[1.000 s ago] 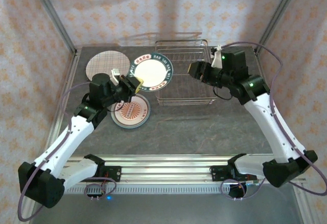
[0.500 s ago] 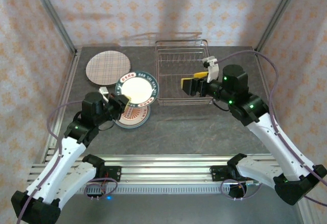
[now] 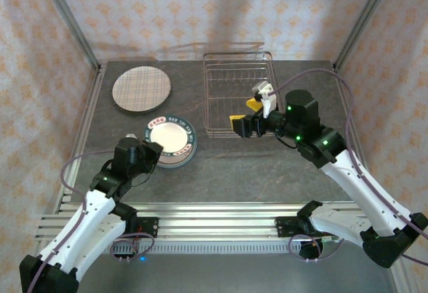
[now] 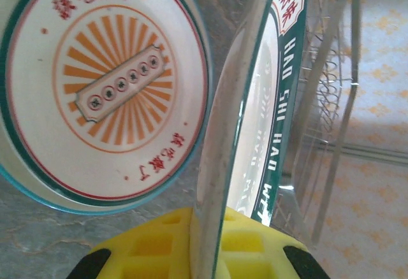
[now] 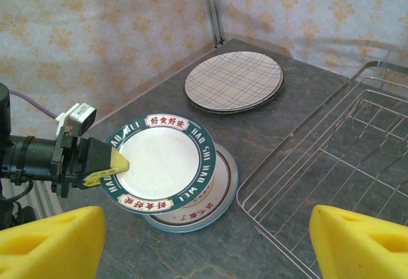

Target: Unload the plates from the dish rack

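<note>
Plate pinched in left fingers over sunburst plate, right fingers wide and empty by rack

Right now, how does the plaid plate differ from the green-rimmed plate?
The plaid plate is covered in crossing lines; the green-rimmed plate has a white centre and rim lettering. The plaid plate lies flat on the table; the green-rimmed plate is held at its edge by the left gripper, tilted over a sunburst plate. Both are round and outside the dish rack.
</note>
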Controlling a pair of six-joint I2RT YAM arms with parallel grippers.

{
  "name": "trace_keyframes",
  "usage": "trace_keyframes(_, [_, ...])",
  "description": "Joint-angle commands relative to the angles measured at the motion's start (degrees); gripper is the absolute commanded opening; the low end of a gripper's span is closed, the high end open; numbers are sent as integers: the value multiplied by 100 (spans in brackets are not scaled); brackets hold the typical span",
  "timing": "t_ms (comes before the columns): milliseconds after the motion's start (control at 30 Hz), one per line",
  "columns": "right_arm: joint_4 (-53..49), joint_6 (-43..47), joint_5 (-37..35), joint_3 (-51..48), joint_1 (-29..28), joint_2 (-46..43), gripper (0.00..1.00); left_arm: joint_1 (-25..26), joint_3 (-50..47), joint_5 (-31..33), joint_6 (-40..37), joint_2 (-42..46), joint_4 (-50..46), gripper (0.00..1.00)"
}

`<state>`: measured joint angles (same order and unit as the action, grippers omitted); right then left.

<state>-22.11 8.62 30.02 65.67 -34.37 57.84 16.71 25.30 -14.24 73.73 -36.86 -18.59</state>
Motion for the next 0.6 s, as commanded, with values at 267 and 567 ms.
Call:
trace_keyframes(267, [-49,181,357,56,-28,77,84,-61,-523,448,294,-358,1193,0])
trace_keyframes(567, [-56,72,301,99,-34,162,84,-60,-726,430,425,-717,1704,0])
